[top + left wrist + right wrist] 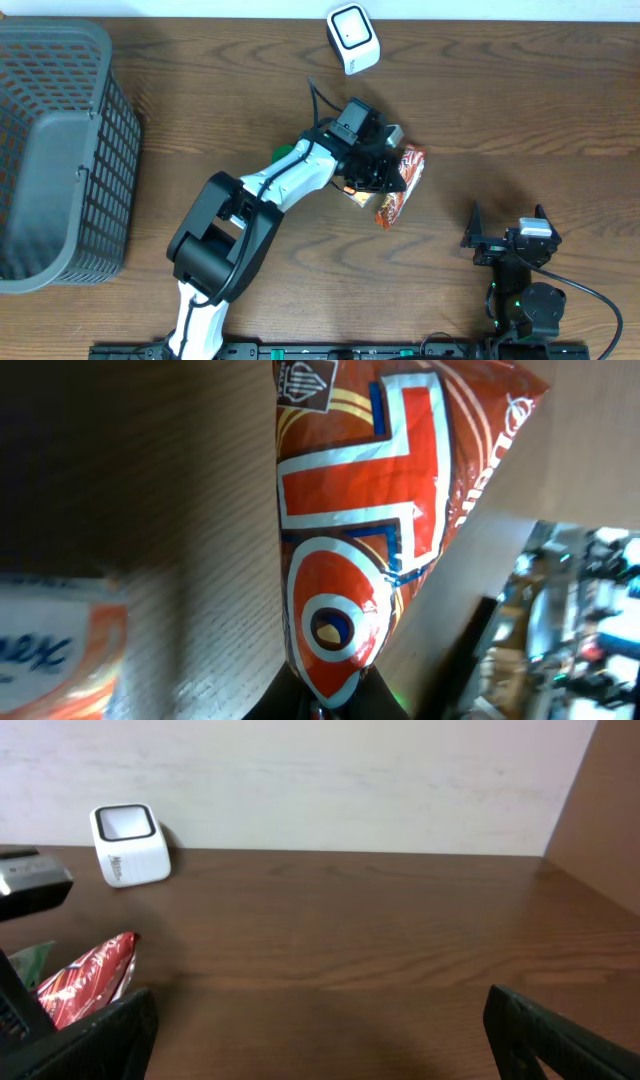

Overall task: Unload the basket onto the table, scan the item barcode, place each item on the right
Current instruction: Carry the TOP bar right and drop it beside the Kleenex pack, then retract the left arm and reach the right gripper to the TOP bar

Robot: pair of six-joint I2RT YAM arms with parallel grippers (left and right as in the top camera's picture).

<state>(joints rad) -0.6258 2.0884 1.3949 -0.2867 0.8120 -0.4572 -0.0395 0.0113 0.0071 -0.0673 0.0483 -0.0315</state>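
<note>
- Red-orange snack packet (360,540) fills the left wrist view, one end pinched between the left fingers (275,708).
- Mid-tabletop (520,100), its long axis runs near-to-far, the far end tipped right of the white scanner (353,38).
- Right fingers (90,1035) spread wide, holding nothing.

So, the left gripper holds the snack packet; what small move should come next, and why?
Probably open the left gripper and let the snack packet go onto the table. The left gripper is shut on it, the scanner stands apart, farther back, and no barcode is visible in these views.
</note>
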